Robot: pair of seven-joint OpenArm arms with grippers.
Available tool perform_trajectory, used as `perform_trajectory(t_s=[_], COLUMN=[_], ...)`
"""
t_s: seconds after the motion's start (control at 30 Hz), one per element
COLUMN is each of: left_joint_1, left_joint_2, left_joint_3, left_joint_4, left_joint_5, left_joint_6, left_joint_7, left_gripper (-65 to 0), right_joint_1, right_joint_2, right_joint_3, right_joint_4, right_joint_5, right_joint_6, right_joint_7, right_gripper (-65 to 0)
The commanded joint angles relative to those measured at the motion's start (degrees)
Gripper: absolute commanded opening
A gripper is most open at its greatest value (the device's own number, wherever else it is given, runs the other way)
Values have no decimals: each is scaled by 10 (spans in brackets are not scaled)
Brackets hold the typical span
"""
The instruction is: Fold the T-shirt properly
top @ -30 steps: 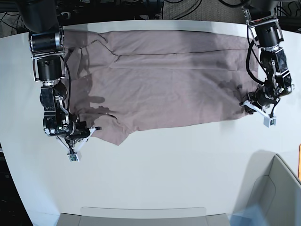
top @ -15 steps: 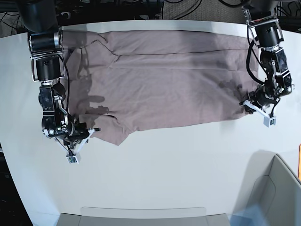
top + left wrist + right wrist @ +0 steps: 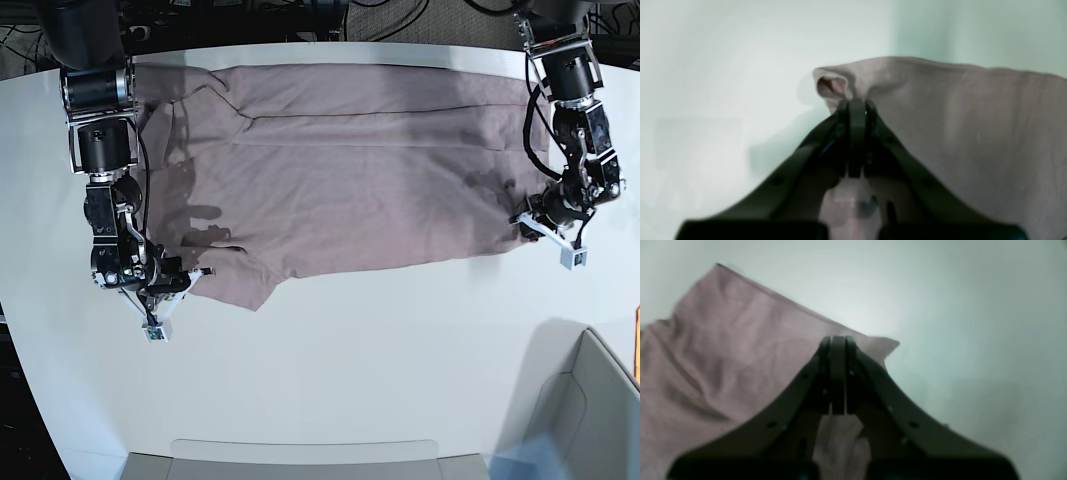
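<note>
1 table [image 3: 330,370], white, pale surface throughout.

1 T-shirt [image 3: 350,190], mauve-pink, laid wide across the table's far part between the 2 arms; creases run across its far portion, and 1 flap juts out at the near edge beside the right gripper.

1 grey bin [image 3: 575,410], partly in view at the near corner on the left arm's side.

2 grippers, black: left gripper [image 3: 857,103], fingers pinching the T-shirt near a curled corner; right gripper [image 3: 839,340], fingers pressed together at the opposite near corner, cloth between them not discernible.
</note>
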Motion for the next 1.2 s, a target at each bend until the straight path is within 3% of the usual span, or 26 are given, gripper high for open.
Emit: perform_trajectory(t_s=[0.0, 0.2, 0.3, 0.87, 1.17], left_joint_1=[-11, -11, -11, -11, -11], left_joint_2=[-10, -10, -9, -9, -9], left_joint_3=[-3, -3, -2, -3, -2], left_joint_4=[9, 9, 9, 9, 8], left_joint_5=[-6, -6, -6, -6, -6], left_joint_6=[-1, -1, -1, -1, -1], left_joint_7=[-7, -7, -7, -7, -7], left_gripper=[-650, -650, -650, -650, -650], right_joint_1=[27, 31, 38, 39, 51], right_joint_2=[9, 23, 23, 23, 10], right_joint_3=[5, 5, 5, 6, 4], right_joint_4=[1, -16, -17, -51, -52], right_joint_5=[-1, 1, 1, 1, 1], right_joint_6=[0, -1, -1, -3, -3], right_joint_7=[20, 50, 50, 51, 51], right_gripper=[-617, -402, -366, -375, -511])
